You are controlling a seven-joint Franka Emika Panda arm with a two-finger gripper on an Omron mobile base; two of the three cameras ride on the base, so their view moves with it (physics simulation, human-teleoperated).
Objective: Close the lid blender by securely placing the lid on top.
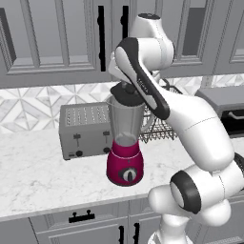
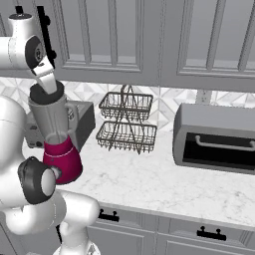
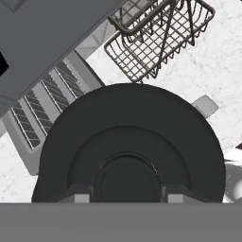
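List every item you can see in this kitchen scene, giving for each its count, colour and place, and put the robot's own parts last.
blender: one, magenta base with clear grey jar, on counter front of toaster
lid: one, black, on the jar's rim
toaster: one, silver, behind blender on the left
wire rack: one, dark, two-tier, against backsplash
oven: one, grey, right end of the counter
counter: one, white marble
end effector: one, dark tips, shut on lid
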